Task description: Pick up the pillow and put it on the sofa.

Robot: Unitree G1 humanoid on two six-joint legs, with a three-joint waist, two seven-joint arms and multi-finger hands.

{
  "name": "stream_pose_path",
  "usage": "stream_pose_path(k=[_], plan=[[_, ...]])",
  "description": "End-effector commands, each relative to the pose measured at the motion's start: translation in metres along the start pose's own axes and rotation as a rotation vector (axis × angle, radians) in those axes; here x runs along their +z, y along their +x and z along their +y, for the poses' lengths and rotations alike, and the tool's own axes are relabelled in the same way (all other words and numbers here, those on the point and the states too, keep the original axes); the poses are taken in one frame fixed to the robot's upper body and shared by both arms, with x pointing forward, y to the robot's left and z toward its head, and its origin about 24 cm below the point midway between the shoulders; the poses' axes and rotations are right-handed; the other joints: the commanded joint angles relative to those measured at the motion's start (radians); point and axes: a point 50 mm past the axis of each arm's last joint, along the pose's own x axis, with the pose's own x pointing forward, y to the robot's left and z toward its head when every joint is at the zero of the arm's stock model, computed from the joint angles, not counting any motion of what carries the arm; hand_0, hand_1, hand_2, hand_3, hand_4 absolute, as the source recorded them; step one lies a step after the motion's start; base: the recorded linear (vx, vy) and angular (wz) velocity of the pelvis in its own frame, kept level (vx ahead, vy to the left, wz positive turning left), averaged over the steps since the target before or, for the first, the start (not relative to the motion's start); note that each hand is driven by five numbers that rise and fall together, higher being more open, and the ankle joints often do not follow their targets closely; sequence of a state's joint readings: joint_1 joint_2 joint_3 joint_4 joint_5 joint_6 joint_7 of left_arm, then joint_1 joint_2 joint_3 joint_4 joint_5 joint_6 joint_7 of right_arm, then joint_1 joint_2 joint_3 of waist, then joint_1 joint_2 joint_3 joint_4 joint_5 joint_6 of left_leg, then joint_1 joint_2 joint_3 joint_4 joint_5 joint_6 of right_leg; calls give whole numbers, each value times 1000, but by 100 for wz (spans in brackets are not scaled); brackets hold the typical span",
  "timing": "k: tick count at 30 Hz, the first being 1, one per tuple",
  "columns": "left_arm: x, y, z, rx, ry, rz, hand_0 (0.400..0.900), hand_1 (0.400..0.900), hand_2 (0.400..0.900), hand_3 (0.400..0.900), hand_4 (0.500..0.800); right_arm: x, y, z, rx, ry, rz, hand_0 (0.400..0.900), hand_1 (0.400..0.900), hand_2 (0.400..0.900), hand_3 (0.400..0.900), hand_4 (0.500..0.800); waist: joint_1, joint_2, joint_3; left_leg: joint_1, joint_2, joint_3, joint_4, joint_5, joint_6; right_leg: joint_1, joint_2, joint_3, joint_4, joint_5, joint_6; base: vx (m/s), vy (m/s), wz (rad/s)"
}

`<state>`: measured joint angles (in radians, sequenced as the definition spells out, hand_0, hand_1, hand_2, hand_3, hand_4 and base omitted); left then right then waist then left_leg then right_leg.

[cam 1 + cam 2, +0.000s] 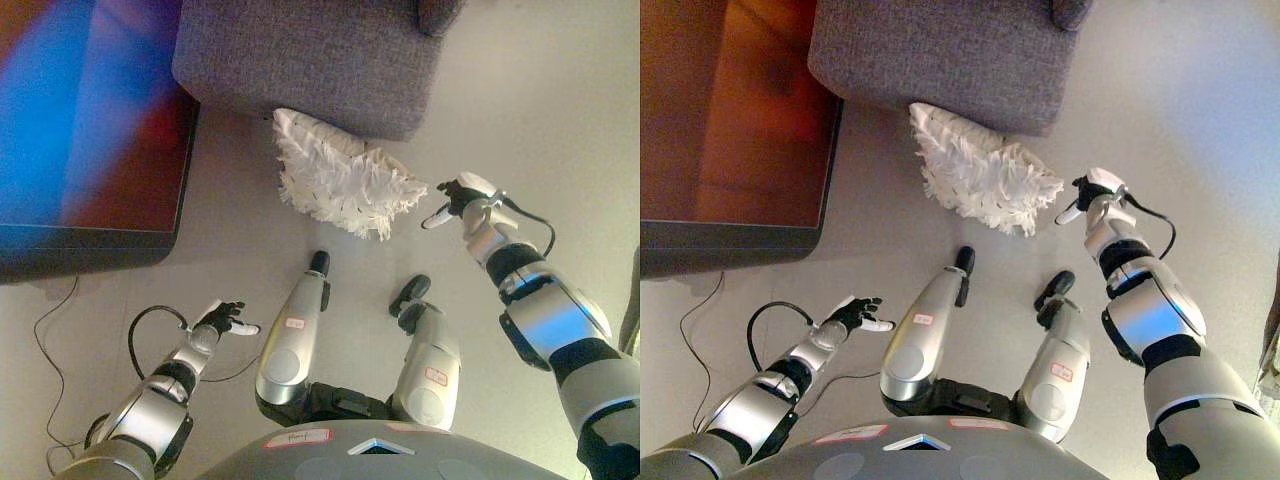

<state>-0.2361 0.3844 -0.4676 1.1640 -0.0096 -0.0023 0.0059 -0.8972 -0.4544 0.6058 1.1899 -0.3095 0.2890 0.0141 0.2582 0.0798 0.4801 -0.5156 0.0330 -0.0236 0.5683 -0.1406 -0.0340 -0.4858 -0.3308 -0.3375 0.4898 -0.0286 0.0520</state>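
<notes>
A low dark table (90, 245) with a glossy top fills the upper left, its front edge running across the floor (240, 250) and its right edge rising toward the sofa; no visible floor separates that right edge from the sofa's near corner. Below the table's front edge lies a broad open stretch of pale floor, crossed by a thin cable.

The left hand (222, 320) hangs low over this open floor, well clear of the table edge and of the pillow, fingers loosely spread and relaxed, holding nothing and touching nothing.

The grey fabric sofa (310, 60) spans the top centre, its front face dropping to the floor. The white shaggy pillow (340, 180) lies on the floor (its upper end tucked against the sofa's base), stretching down and to the right from the sofa's front face.

Just beside the pillow's right tip is the right hand (458, 198), fingers held loosely, one white-tipped finger pointing toward the pillow; a small gap shows between them, and it grips nothing. To the right of this hand the floor runs bare toward the view's edge.
</notes>
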Motion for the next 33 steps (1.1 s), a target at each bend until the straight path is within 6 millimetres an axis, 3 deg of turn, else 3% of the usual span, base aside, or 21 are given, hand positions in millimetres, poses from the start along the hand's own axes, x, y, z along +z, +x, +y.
stream_pose_path(k=[1,6,16,23,27,33], plan=[[-47,-11,1,7,-52,102,900,900,900,900,800,-22,-2,-61,-156,-57,93,900,900,900,900,800,29,44,-4,-32,23,-27,-116,116,-32,6,-16,32,182,-160,2,-18,0,4],[-55,-14,-1,1,-114,116,900,900,900,900,800,-15,-9,-103,-231,-69,109,900,900,900,900,800,57,60,26,-91,10,-18,-83,117,-19,-45,-23,27,245,-184,-9,-34,3,4],[-75,-22,-7,-30,-184,150,900,900,900,900,800,-16,-21,-146,-322,-89,125,900,900,900,900,800,78,88,40,-226,-12,-7,72,65,13,-177,-43,50,386,-230,-35,-24,24,4],[-83,-26,-15,-52,-216,163,900,900,900,900,800,0,-25,-158,-314,43,9,900,900,900,900,800,82,106,40,-329,-26,-2,186,22,31,-283,-47,80,477,-255,-51,-11,59,2],[-91,-29,-21,-68,-230,174,900,900,900,900,800,20,-29,-163,-296,119,-111,900,900,900,900,800,85,114,40,-388,-32,-3,249,3,37,-348,-42,100,533,-271,-61,-3,64,-4],[-91,-30,-29,-80,-252,154,900,900,900,900,800,43,-30,-155,-252,154,-218,900,900,900,900,800,89,126,40,-426,-45,1,288,-10,39,-390,-39,110,569,-284,-65,9,57,1]])
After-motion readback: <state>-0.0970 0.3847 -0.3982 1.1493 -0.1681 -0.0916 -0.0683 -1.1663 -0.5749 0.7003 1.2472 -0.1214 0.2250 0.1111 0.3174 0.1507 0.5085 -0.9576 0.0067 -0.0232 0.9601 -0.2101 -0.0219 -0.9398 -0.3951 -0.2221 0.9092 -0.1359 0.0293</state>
